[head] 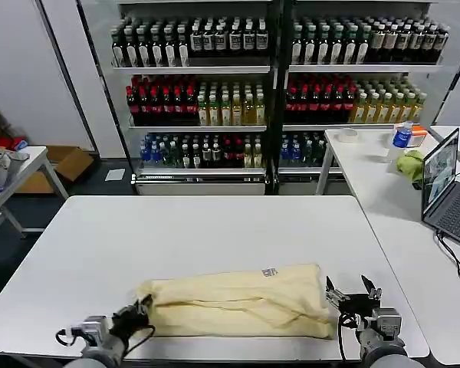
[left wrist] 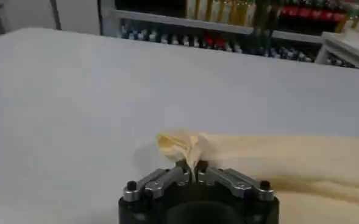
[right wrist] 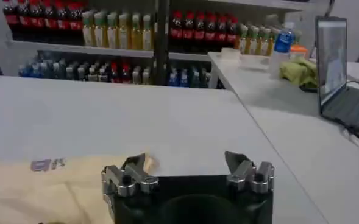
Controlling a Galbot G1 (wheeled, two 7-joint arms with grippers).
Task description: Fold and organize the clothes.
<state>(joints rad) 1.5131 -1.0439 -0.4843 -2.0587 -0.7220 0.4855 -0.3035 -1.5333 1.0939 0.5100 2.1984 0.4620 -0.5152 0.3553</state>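
Left wrist view: my left gripper (left wrist: 196, 172) is pinched tight on a corner of the wrinkly, pale cream-yellow fabric garment (left wrist: 277, 159).
Right fingers: my right gripper (head: 353, 293) is spread wide, holding nothing, just beside the garment's other end.
Garment: a long bunched strip on the white table (head: 184, 238), stretching away from my left fingertips.
Risk: I judge that lifting one-handed would drag and twist the cloth; the thin pinch might slip.

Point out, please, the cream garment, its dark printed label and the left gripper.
cream garment (head: 238, 303), head view, middle of the fabric.
printed label (head: 270, 272), head view, the print itself.
left gripper (left wrist: 194, 171), left wrist view, between fingertips.
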